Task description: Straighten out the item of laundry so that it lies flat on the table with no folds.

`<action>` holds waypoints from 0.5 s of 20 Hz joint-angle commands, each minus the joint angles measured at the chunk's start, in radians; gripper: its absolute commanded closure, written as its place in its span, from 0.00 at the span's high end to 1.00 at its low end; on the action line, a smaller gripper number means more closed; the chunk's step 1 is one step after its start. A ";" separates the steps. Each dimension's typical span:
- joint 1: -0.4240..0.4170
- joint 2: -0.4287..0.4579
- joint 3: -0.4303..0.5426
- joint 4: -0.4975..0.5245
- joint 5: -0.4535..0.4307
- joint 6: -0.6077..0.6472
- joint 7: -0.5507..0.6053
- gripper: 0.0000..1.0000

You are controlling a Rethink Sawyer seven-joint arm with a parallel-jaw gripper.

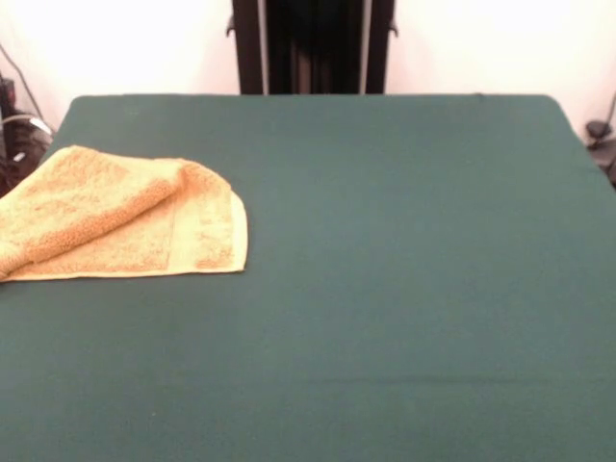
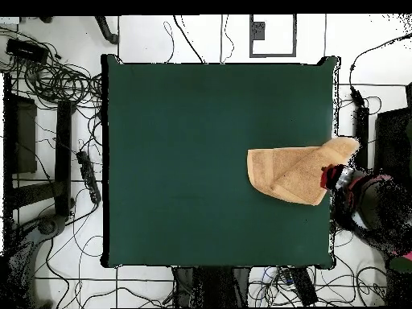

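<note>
In my front view the washcloth [image 1: 115, 221] sits at the desk's [image 1: 404, 289] left edge, about mid-depth. One side is folded over itself in a thick roll, and the flat hemmed part shows to its right. From overhead, a corner of it pokes past the desk edge. There the claw [image 2: 327, 175] hangs over the cloth's outer end, and I cannot tell how wide it stands.

washcloth [image 1: 115, 221]: orange-tan terry cloth, rough looped pile, with a flat, smoother woven band
desk [image 1: 404, 289]: dark green, matt, felt-like top
</note>
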 commanded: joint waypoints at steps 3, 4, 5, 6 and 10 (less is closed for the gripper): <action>0.178 0.041 0.080 0.138 -0.073 -0.041 -0.010 1.00; 0.205 0.044 0.066 0.126 -0.078 -0.028 0.016 1.00; 0.227 0.046 0.058 0.114 -0.083 -0.019 0.031 1.00; 0.245 0.052 0.055 0.105 -0.078 -0.010 0.042 1.00; 0.304 0.092 0.046 0.068 -0.059 0.010 0.085 1.00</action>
